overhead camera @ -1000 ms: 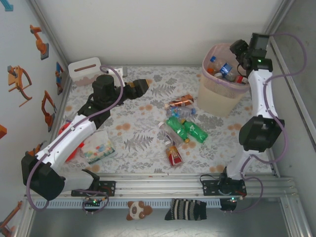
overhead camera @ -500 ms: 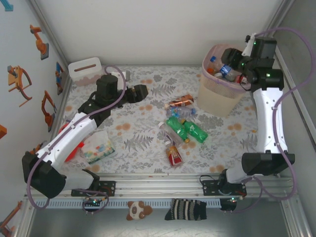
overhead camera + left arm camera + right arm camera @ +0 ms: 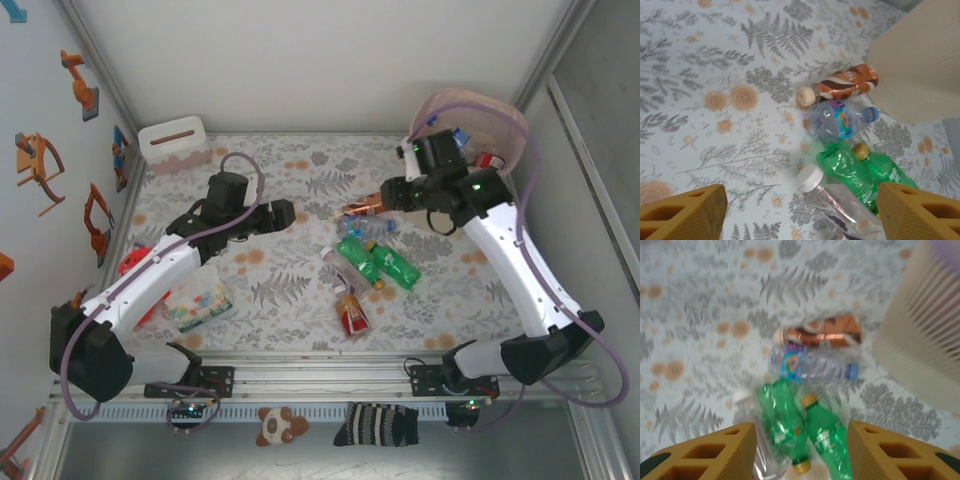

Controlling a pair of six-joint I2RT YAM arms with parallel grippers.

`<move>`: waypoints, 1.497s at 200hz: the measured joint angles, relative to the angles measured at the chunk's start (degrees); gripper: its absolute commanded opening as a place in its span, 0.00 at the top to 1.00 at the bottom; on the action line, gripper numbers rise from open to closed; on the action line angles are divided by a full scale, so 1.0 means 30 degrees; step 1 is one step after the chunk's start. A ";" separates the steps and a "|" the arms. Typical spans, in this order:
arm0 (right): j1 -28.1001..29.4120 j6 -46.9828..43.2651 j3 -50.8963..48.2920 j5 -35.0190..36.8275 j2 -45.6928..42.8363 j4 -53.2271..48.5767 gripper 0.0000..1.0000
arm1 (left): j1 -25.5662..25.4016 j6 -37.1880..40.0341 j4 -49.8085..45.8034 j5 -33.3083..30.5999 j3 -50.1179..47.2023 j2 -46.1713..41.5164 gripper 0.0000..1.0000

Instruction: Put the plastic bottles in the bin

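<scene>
Several plastic bottles lie in a cluster mid-table: a brown one (image 3: 365, 207), a clear blue-capped one (image 3: 375, 228), two green ones (image 3: 358, 258) (image 3: 396, 264), a clear white-capped one (image 3: 335, 268) and a red-labelled one (image 3: 351, 313). The bin (image 3: 508, 125) stands at the far right with bottles (image 3: 466, 136) inside, partly hidden by my right arm. My right gripper (image 3: 393, 195) hovers open over the cluster, above the green bottles (image 3: 782, 420) and holding nothing. My left gripper (image 3: 283, 215) is open and empty to the left of the cluster, with the white-capped bottle (image 3: 840, 200) between its fingers' line of sight.
A white box with a slot (image 3: 173, 143) sits at the far left. A clear packet with coloured dots (image 3: 200, 300) and a red object (image 3: 135, 265) lie under my left arm. The bin wall (image 3: 920, 65) stands just right of the brown bottle (image 3: 842, 85).
My right arm swung from over the bin down and left to above the bottle cluster, its jaws narrowing. My left gripper drew nearer and lower beside the cluster.
</scene>
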 measured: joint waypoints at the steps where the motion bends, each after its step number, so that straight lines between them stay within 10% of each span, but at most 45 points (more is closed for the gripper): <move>1: 0.0066 0.0000 -0.0029 0.0015 0.0022 -0.0022 0.52 | 0.0036 0.0000 -0.0022 -0.0007 -0.0066 -0.0036 0.22; 98: 0.4983 -0.0561 0.0554 0.0656 0.8043 0.0197 0.49 | 0.3242 -0.1494 -0.0809 -0.0342 -0.3257 -0.4401 0.20; 299: 0.6171 -0.1960 0.6543 0.1676 1.7325 -0.2718 0.45 | 0.4575 -0.2339 -0.2164 -0.0401 -0.4452 -0.7053 0.19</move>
